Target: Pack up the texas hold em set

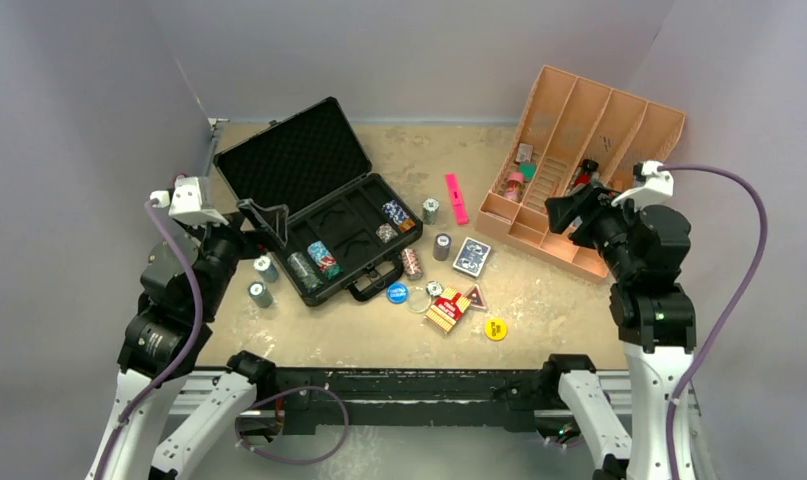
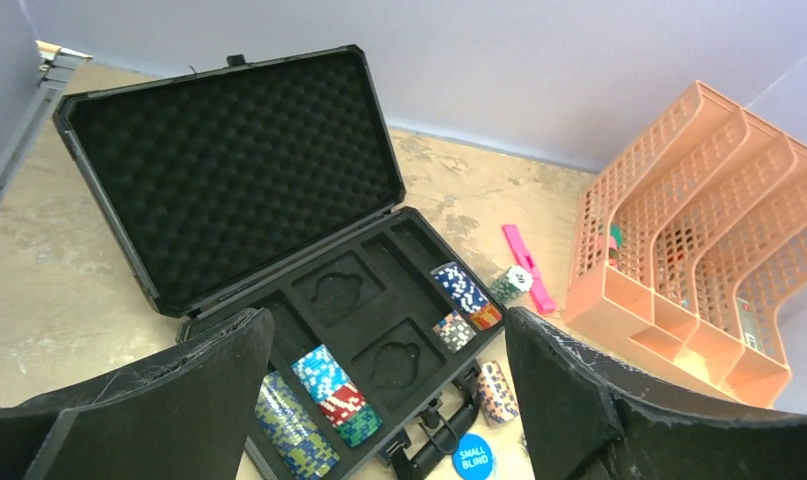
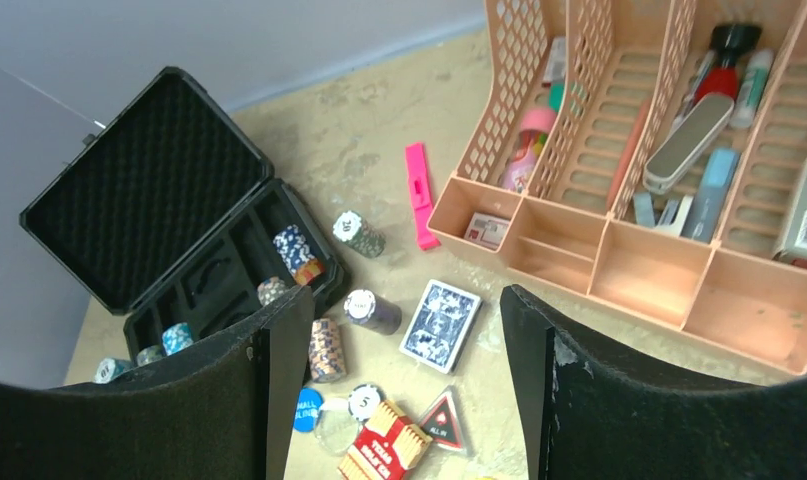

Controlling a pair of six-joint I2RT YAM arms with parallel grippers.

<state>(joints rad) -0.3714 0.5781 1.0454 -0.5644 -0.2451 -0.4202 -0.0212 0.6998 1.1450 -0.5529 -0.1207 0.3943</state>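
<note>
Top view, L to R. My left gripper [image 1: 267,222] hangs over the table's [image 1: 564,305] left side, just beside the case's left end, w/ jaws spread wide and nothing betw. them. Near it, two loose chip stacks [image 1: 260,293] stand on the table close to the case's near-left corner. The black case [image 1: 292,160] lies open left of centre, set at an angle. Its foam-lined lid is tipped back toward the far-left corner, its base faces me, and its handle [image 1: 374,283] is on the near edge. Inside the base, multicoloured chip rows [image 1: 314,264] lie in the left slots and a shorter blue-white row [image 1: 396,214] lies in the right slot. Just beside the handle a pale chip stack [image 1: 412,263] lies on its side. In front of it sit a blue disc [image 1: 397,292] marked "small blind", a red deck [image 1: 445,308], a red triangular piece [image 1: 473,296] and a yellow disc [image 1: 495,328]. Right of the case are a dark-sided stack [image 1: 441,246] and a green-sided stack [image 1: 431,210], then the pink marker [image 1: 456,197] and, nearer me, the blue deck [image 1: 472,256] lying flat. The orange tray [image 1: 619,120] is at far right, w/ pens and sundries in its slots. My right gripper [image 1: 571,213] hovers at the tray's near edge, fingers wide apart, holding nothing.
</note>
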